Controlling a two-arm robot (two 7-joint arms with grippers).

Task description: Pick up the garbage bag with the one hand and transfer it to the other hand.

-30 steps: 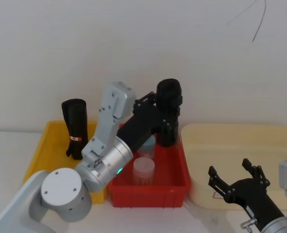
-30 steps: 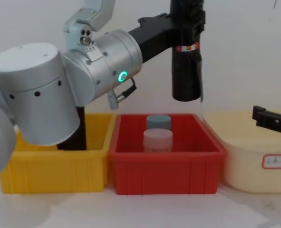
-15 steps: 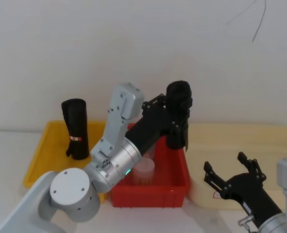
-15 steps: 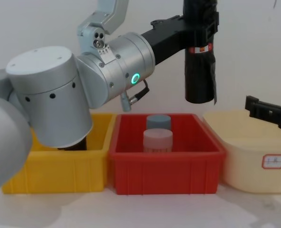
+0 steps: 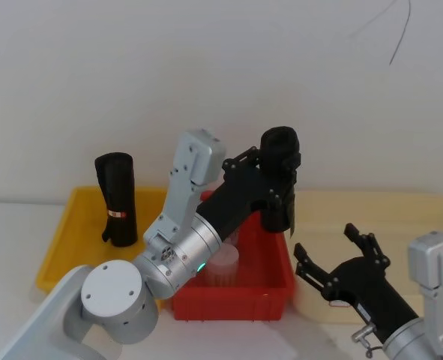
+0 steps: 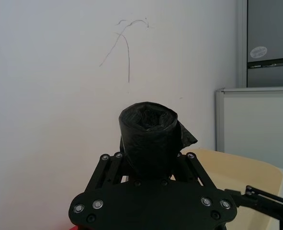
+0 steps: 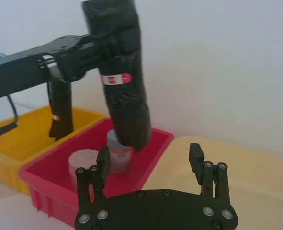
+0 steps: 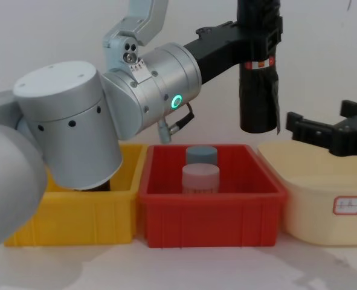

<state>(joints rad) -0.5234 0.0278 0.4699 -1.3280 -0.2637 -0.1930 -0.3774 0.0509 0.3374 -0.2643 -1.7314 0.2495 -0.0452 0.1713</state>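
**Above the red bin (image 8: 211, 202): a handover that is risking a drop**

Your left gripper (image 8: 258, 43) is clamping its fingers round the upper part of the garbage bag roll (image 8: 260, 99). The roll is hanging upright in the air over the bin's right end. Your right gripper (image 7: 149, 152) is hovering near the roll's lower end, not touching it, with its fingers spread wide and holding nothing.

A loose flap (image 6: 186, 136) of plastic is trailing off the roll, and you are risking a pinch on that alone. If the left is letting go before the right is gripping firmly, the roll is likely dropping onto the jars (image 8: 200, 172) below.
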